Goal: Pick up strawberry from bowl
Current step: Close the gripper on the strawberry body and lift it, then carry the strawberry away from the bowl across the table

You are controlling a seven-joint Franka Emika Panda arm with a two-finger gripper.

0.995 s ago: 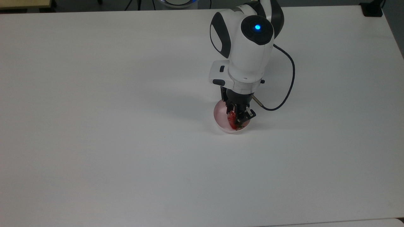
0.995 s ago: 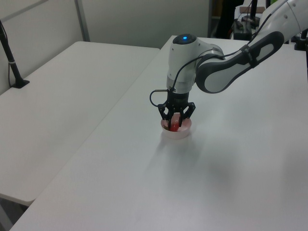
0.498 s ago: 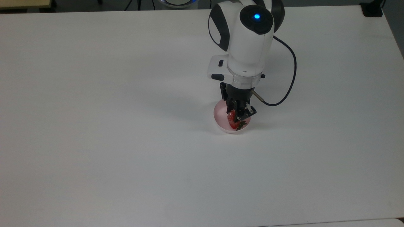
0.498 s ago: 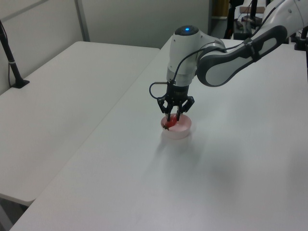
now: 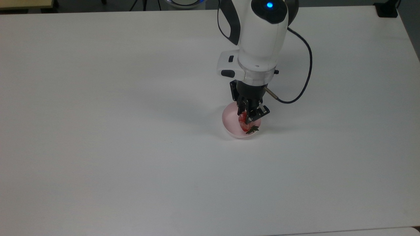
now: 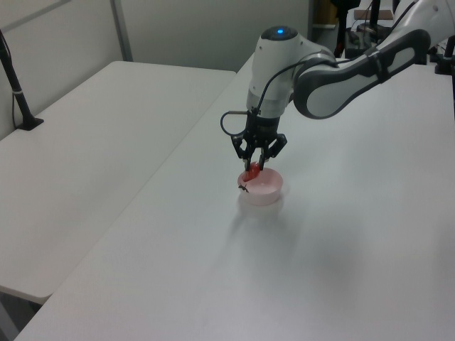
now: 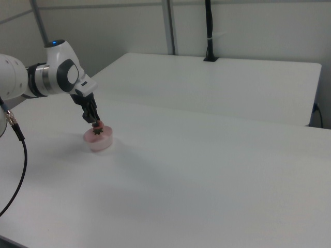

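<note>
white table (image 5: 131,147), tool (image 5: 250,118) clamped on strawberry (image 5: 243,120), above pink bowl (image 5: 229,122)

A lab or office: plain white tables (image 7: 217,170), grey partition walls (image 7: 248,31), a black pole clamped to a tabletop (image 7: 209,31).

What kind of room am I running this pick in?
Probably a robotics lab or test bench. A bare white table carries one pink bowl and the toy strawberry in the pincer; black posts clamp to a neighbouring table, before plain partition walls.
</note>
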